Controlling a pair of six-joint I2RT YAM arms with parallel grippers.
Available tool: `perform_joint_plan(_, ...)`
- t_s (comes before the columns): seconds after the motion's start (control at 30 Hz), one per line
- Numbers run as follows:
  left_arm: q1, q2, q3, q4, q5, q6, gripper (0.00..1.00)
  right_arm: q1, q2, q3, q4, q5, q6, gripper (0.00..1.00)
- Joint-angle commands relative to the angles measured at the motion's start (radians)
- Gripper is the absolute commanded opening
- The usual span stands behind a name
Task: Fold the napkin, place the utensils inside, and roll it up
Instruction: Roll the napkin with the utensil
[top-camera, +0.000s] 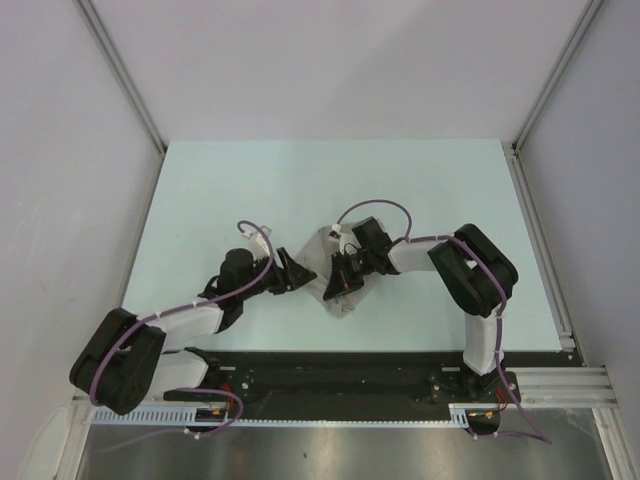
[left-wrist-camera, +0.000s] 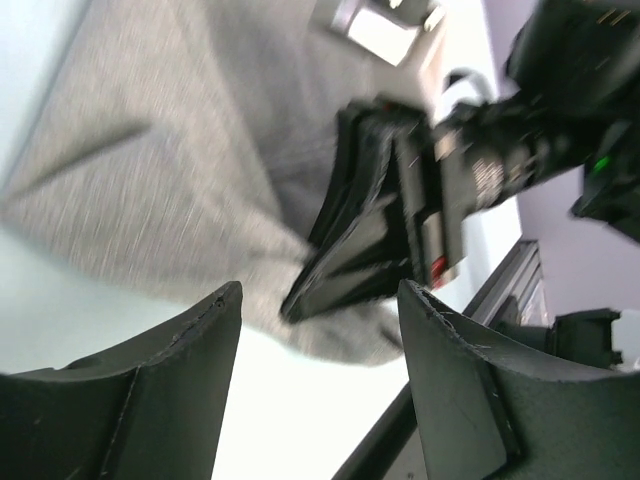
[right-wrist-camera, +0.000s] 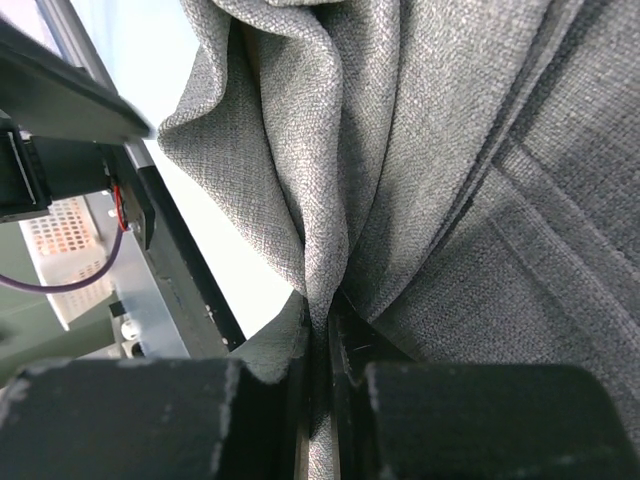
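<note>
Early days on this one, I'd say. The right gripper (right-wrist-camera: 322, 385) is clamped nearly shut on a pinched-up ridge of the napkin (right-wrist-camera: 450, 150). The cloth runs straight into the gap between its fingers, and loose folds fan out ahead of the tips and off to both sides. So the napkin is bunched up in its grip, not lying as a tidy flat fold.

The left gripper (left-wrist-camera: 320, 295) has its jaws standing wide with nothing between them. From its own camera, the napkin sits just ahead of the fingertips and spreads off to the left. The other gripper is right in front of it too, close but not touching as far as I can tell. From above, both tools meet over the crumpled cloth, roughly mid-table (top-camera: 220, 190), on the side nearer the arms.

Where does that leave the task?

- **Fold:** underway at best. There are creases and a doubled-over edge beyond the right gripper's fingers, but I can't call it a finished fold.
- **Utensils:** I don't see any in any view, so nothing's been placed inside.
- **Roll:** not started.

My guess is the open left one is lining up to grab an edge or corner, so the two can straighten things out. Basically most of the job is left.
</note>
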Motion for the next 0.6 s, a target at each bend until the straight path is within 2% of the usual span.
perform_joint_plan(0.0,-0.017,-0.015,-0.030,-0.068,0.014,0.019,0.68,-0.011,0.053,0.007,0.003,0.065,-0.009,0.01)
perform_joint_plan(0.57,-0.048,0.234,0.077,0.169,0.070,-0.034,0.68,-0.011,0.060,0.003,-0.003,0.080,-0.006,0.00)
